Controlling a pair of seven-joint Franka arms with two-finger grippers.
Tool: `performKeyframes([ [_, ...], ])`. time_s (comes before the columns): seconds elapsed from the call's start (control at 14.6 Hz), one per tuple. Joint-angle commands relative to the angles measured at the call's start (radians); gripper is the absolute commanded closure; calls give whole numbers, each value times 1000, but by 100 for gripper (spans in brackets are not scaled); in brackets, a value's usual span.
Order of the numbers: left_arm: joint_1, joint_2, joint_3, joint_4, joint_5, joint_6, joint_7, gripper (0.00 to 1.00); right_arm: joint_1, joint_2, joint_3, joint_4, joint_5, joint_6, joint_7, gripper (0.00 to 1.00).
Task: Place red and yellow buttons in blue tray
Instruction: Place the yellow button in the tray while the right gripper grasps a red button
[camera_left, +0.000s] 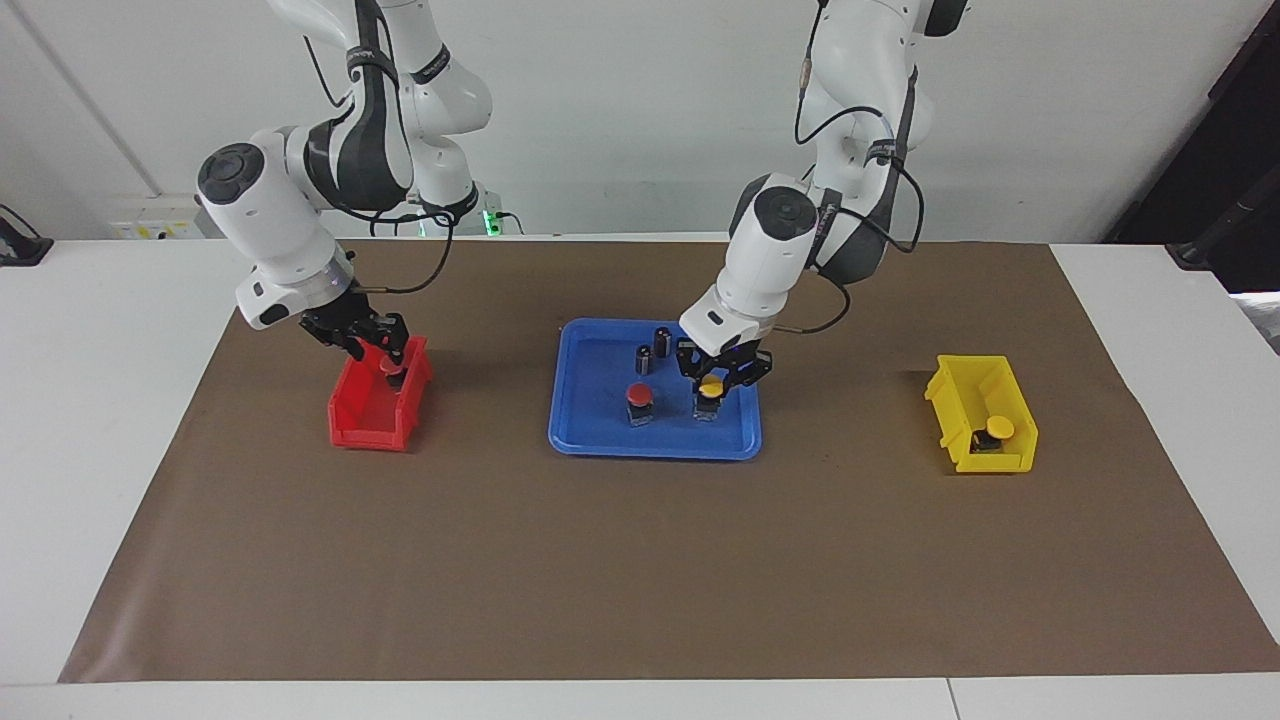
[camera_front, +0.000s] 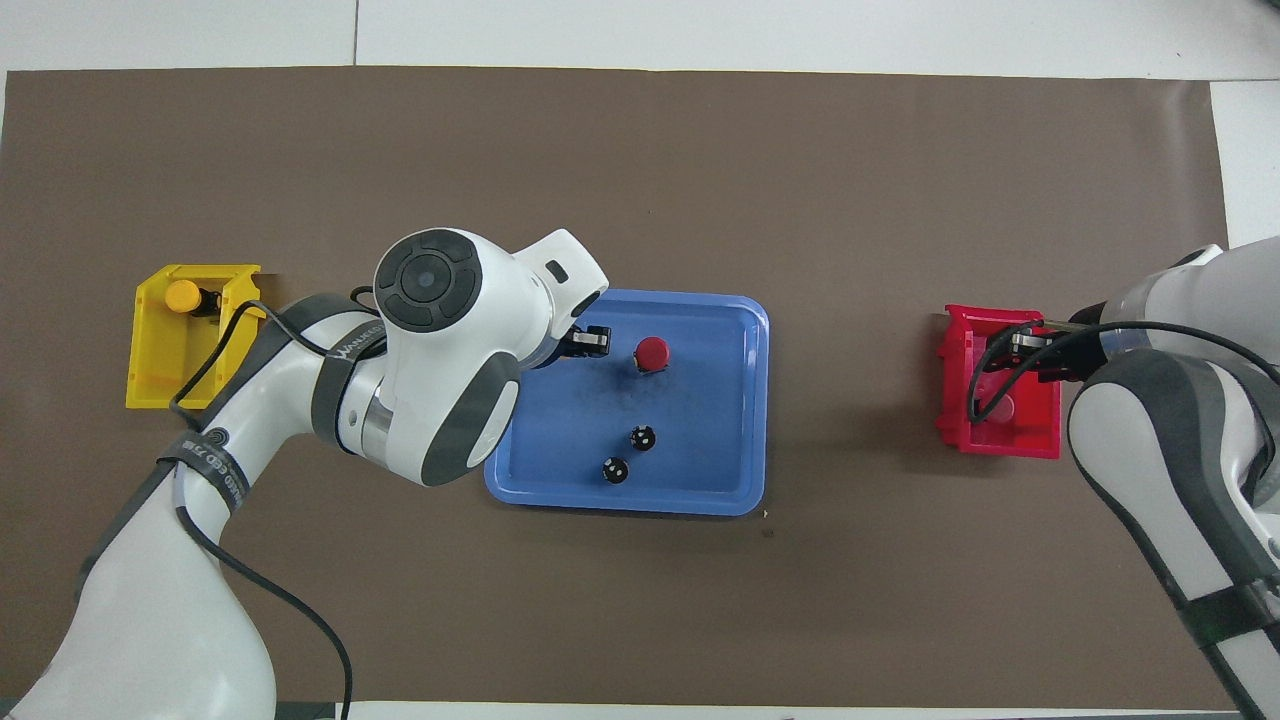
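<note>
Your left gripper (camera_left: 712, 383) is above the blue tray (camera_left: 590, 425), fingers closed around a yellow button (camera_left: 711, 387) whose body hangs above the tray floor. A red button (camera_left: 639, 402) stands in the tray, two dark cylinders (camera_left: 652, 350) near it. Your right gripper (camera_left: 390, 362) is above the red bin (camera_left: 365, 420), fingers part open over a red button (camera_left: 391, 368). One yellow button (camera_left: 997, 432) lies in the yellow bin (camera_left: 960, 385), well apart.

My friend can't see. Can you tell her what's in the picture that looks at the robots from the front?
The left pincer grips a yellow button above the blue tray, which holds a red button and two dark cylinders. The right pincer is above the red bin; another yellow button sits in the yellow bin.
</note>
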Motion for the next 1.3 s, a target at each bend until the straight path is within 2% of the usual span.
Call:
performKeyframes([
  [0.0,-37,30,19,10,-25,18,-29,99,-10,-23,5,-68,-44,69,-99,38],
  [0.14,-38,35,19,10,-23,20,-31,99,-12,-33,3,-92,-48,77,-167,41],
  [0.21,-38,35,19,13,-24,20,-33,92,-13,-33,3,-95,-49,82,-172,43],
  [0.27,-40,35,21,16,-23,14,-36,42,-12,-34,5,-100,-49,86,-170,44],
  [0.34,-40,34,23,19,-23,9,-37,20,-13,-30,5,-106,-49,92,-170,44],
  [0.41,-40,32,21,36,-23,-3,-37,12,-13,-24,5,-111,-48,106,-172,44],
  [0.62,-27,-3,29,91,-23,-114,-36,4,-12,-25,5,-121,-49,114,-173,44],
  [0.69,-18,-17,36,133,-18,-195,-34,1,-12,-28,5,-137,-48,131,-173,44],
  [0.89,71,-69,58,255,29,-423,24,0,-12,-36,5,-170,-49,166,-175,44],
  [1.03,144,-116,64,278,55,-544,157,0,-13,-33,5,-169,-48,165,-178,44],
  [1.23,325,-212,64,254,55,-638,431,0,-15,-28,5,-174,-48,166,-204,44],
])
